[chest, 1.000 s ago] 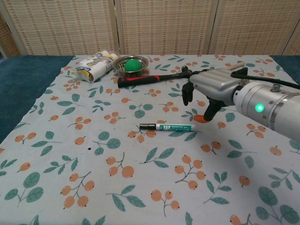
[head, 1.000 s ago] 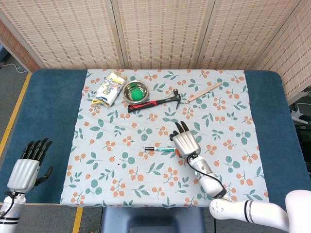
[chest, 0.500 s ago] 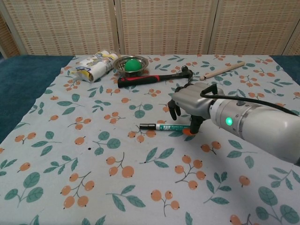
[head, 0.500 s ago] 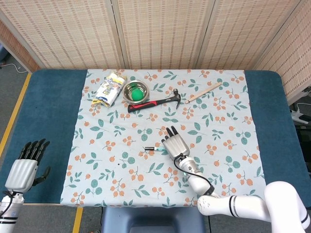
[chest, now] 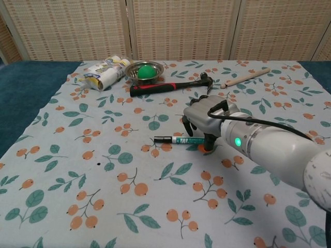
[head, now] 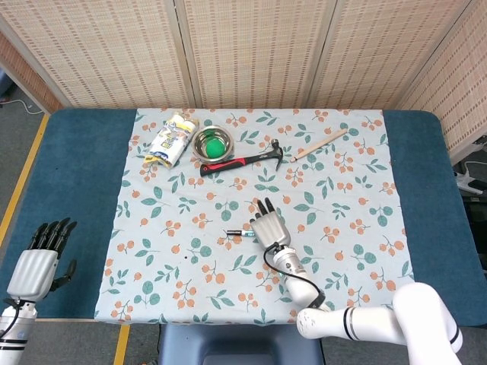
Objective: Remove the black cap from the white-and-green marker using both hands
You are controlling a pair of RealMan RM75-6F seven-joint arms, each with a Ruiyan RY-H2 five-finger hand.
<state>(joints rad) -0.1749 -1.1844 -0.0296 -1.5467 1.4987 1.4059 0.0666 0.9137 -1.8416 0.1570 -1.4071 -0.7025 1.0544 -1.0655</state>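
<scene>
White-and-green marker [head: 242,233] lies on the leaf-print cloth [head: 152,228], below the hammer [head: 242,160] in the head view; the right hand [head: 268,227] covers its green end, fingers spread, seemingly not yet closed. The left hand [head: 36,266] waits open at the desk edge.

Chest view: fingers [chest: 209,145] straddle the barrel [chest: 187,140], black cap [chest: 162,139] poking out left. Best close firmly on the barrel, leaving the cap free.

The right hand [chest: 202,120] has a silver-grey metal back and black fingers, with a thin black cable looping over it onto a glossy white rounded forearm where a small green light glows. The left hand [head: 36,266] looks the same: a silver-grey shell, black fingers and a pale wrist below.
</scene>
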